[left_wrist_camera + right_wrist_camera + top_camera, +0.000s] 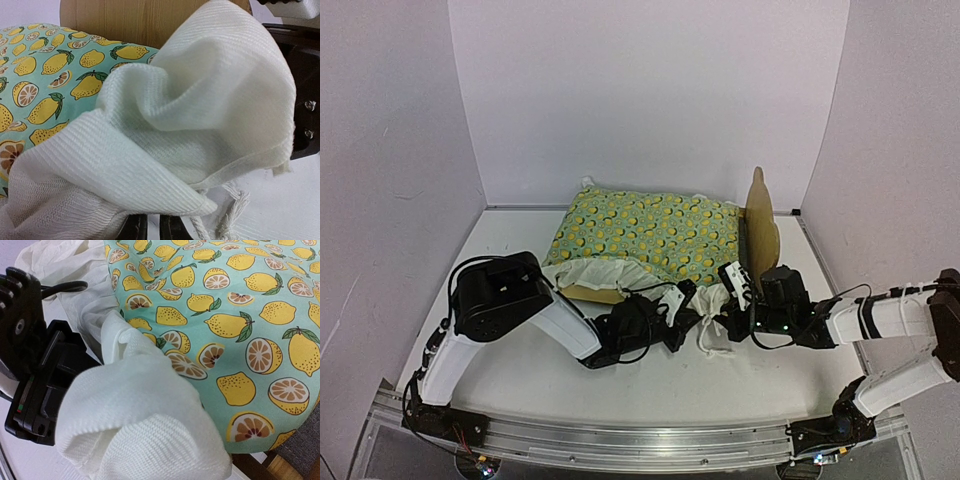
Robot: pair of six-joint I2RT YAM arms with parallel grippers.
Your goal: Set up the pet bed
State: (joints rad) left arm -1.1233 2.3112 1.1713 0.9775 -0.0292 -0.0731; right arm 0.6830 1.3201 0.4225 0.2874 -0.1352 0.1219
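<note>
Ruffle [190, 115] bunched up close, pinched by the right gripper [732, 290]. Quilt [650, 232] already covered the bed [760, 225], which sat mid-table near the back wall, headboard on the right. By my reckoning, only straightening that near edge remained.

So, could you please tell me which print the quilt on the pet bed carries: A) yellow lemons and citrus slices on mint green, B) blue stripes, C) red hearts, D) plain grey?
A: the quilt shows yellow lemons and orange slices on mint green, spread over the pet bed.
</note>
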